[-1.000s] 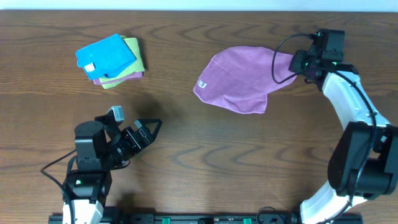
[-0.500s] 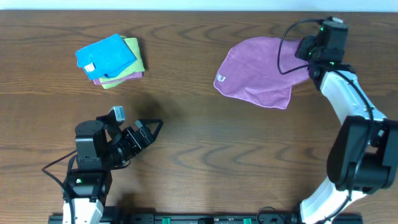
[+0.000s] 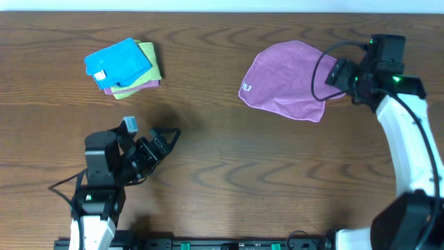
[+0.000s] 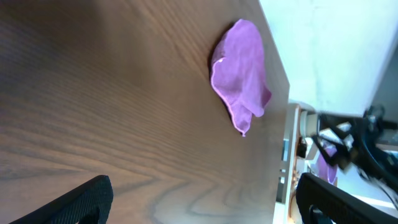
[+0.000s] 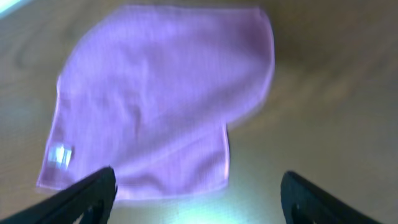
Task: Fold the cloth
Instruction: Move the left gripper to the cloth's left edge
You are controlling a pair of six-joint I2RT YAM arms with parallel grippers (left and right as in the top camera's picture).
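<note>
The lilac cloth (image 3: 284, 80) lies loosely folded over on the wooden table at the back right, its white tag (image 3: 245, 87) at the left edge. My right gripper (image 3: 334, 73) hovers open at the cloth's right edge, holding nothing. In the right wrist view the cloth (image 5: 161, 93) spreads out beyond the wide-apart fingers of the right gripper (image 5: 199, 194), with the tag (image 5: 60, 154) at the lower left. My left gripper (image 3: 165, 141) stands open at the front left, far from the cloth. Its wrist view shows the cloth (image 4: 239, 74) in the distance and the left gripper (image 4: 205, 199) empty.
A stack of folded cloths (image 3: 121, 66), bright blue on top of yellow-green and purple ones, sits at the back left. The table's far edge (image 3: 222, 12) runs just behind the lilac cloth.
The right gripper carried the cloth to the right, then opened and let it go. It has since risen slightly and moved toward the front. The left arm barely moved.
</note>
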